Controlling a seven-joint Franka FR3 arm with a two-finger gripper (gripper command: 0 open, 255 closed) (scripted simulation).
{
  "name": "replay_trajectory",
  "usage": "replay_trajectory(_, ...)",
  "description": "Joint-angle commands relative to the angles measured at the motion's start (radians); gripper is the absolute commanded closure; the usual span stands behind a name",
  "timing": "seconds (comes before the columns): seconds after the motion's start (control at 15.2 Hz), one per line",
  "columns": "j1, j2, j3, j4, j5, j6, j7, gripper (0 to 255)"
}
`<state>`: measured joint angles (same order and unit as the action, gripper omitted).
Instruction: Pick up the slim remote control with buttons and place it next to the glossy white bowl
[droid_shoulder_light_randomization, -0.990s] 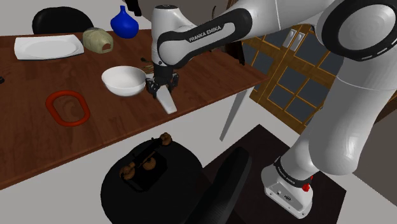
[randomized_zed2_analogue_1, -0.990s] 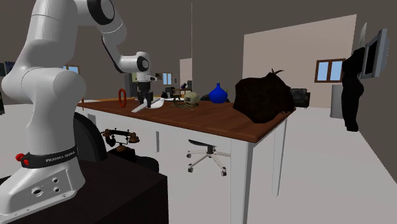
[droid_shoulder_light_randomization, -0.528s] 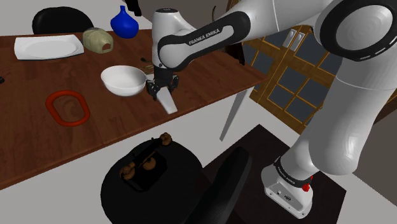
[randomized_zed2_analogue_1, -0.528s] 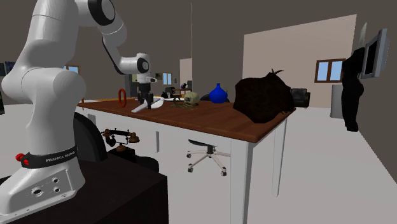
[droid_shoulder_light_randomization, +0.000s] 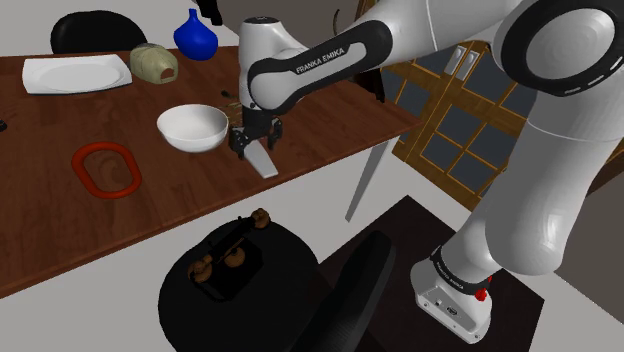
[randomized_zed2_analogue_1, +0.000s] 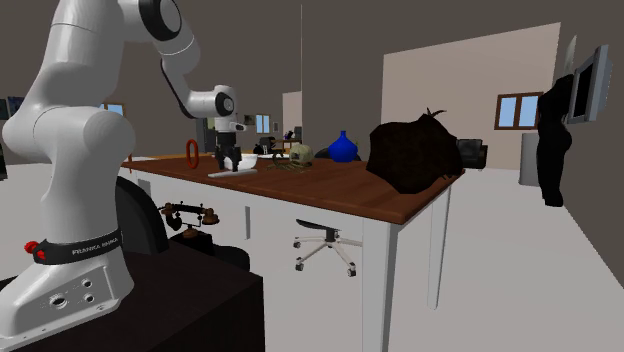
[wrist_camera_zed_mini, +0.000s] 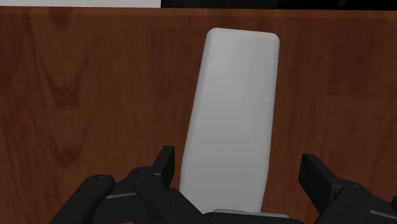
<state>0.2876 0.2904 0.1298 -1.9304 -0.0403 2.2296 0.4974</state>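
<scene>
The slim remote (wrist_camera_zed_mini: 232, 121), drawn plain pale grey, lies flat on the brown wooden table (droid_shoulder_light_randomization: 40, 220). In the shoulder view the remote (droid_shoulder_light_randomization: 263, 161) rests just right of the glossy white bowl (droid_shoulder_light_randomization: 193, 127), close to the table's front edge. My gripper (droid_shoulder_light_randomization: 252, 146) stands upright over the end of the remote nearest the bowl. In the wrist view the gripper (wrist_camera_zed_mini: 239, 164) is open, its two black fingers on either side of the remote and neither pressing it. From the second exterior view the gripper (randomized_zed2_analogue_1: 228, 160) hangs just above the remote (randomized_zed2_analogue_1: 222, 172).
A red ring (droid_shoulder_light_randomization: 105, 168) lies left of the bowl. Farther back stand a white plate (droid_shoulder_light_randomization: 75, 73), a tan rounded object (droid_shoulder_light_randomization: 153, 62) and a blue vase (droid_shoulder_light_randomization: 195, 35). Below the table's edge a black telephone (droid_shoulder_light_randomization: 232, 258) sits on a dark round stand.
The fingers have opened and let go of the remote. It was tilted in their grip and now lies flat on the table beside the bowl.
</scene>
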Motion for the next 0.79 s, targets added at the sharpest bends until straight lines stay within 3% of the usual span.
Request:
replay_trajectory(0.0, -0.001, -0.015, 0.001, 0.015, 0.003, -0.030, -0.003, 0)
replay_trajectory(0.2, -0.003, -0.057, 0.003, 0.055, 0.011, -0.112, -0.008, 0)
replay_trajectory(0.73, -0.003, -0.057, 0.003, 0.055, 0.011, -0.112, -0.008, 0)
